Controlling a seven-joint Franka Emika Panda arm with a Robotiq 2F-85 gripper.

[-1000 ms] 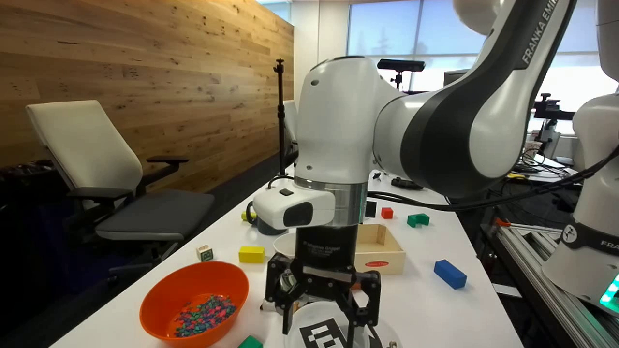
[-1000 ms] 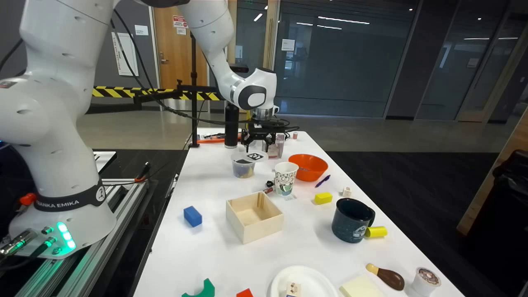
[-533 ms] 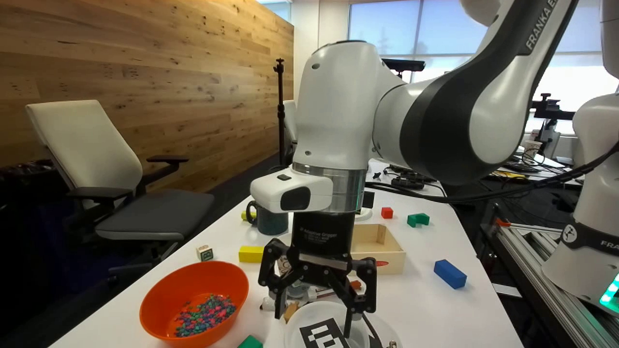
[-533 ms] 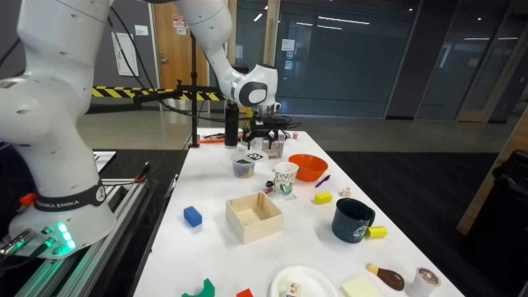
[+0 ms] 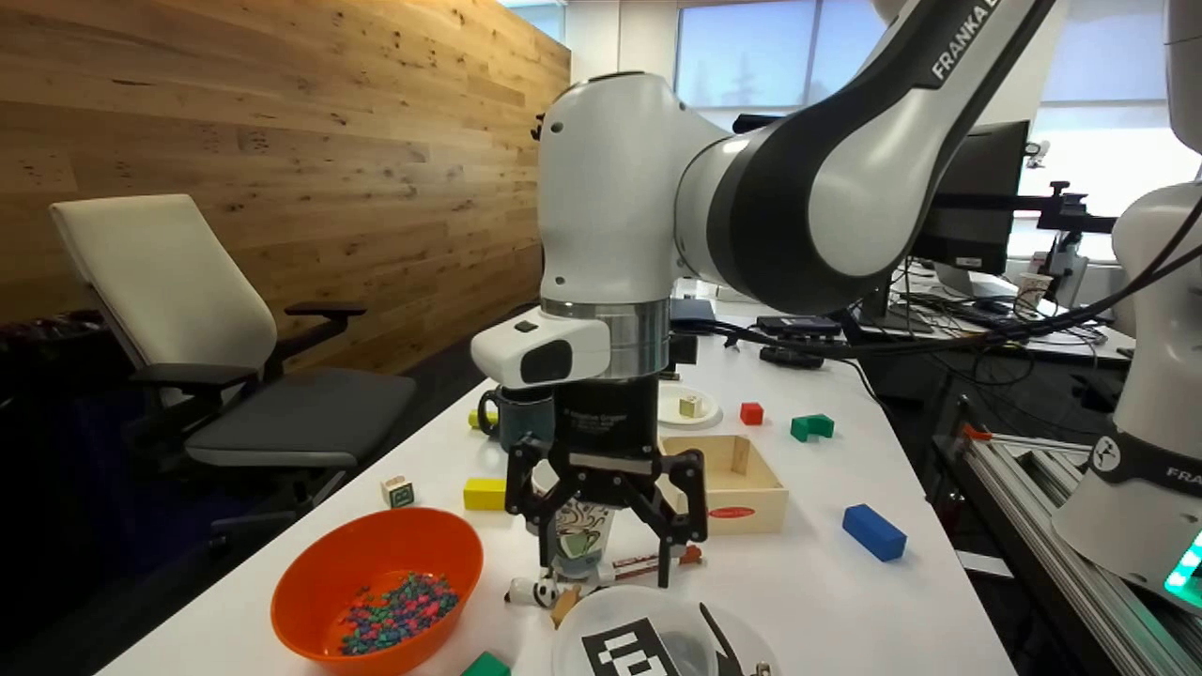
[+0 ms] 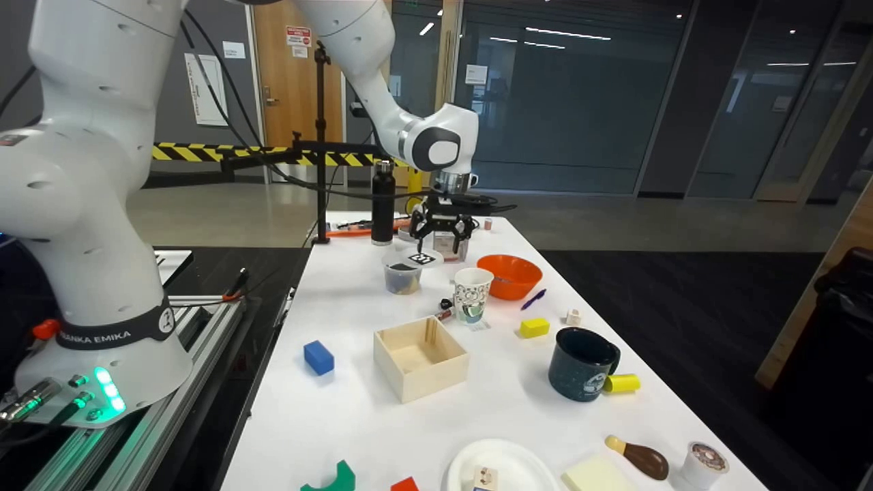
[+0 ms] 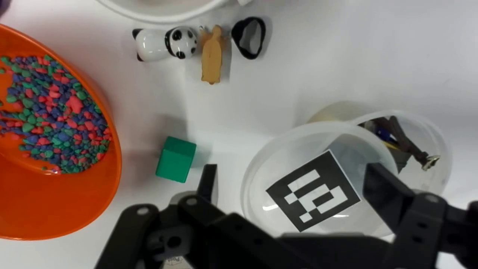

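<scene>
My gripper [image 5: 606,565] stands open in both exterior views, its fingers pointing down with nothing between them. In the wrist view it hangs over a round translucent lid [image 7: 257,186] that bears a black-and-white square marker [image 7: 274,190]. This lid lies across part of a clear tub [image 7: 429,145], overhanging its rim; a brown strap and other small items show inside. Fingers and lid look apart. To the left of the lid sits a green block [image 7: 175,160]. A panda figure [image 7: 151,45] and a tan animal figure [image 7: 211,63] lie farther up, beside a black ring-like object [image 7: 239,35].
An orange bowl [image 5: 319,563] of coloured pebbles stands close by. Around are a patterned paper cup [image 6: 472,300], an open wooden box [image 6: 423,382], a blue block [image 6: 318,358], a dark mug [image 6: 580,368], a yellow block [image 6: 535,328] and a black bottle [image 6: 383,204].
My gripper has risen from the lid and shifted sideways, leftward in an exterior view, uncovering the paper cup and a marker pen there. Lid and tub stay where they were.
</scene>
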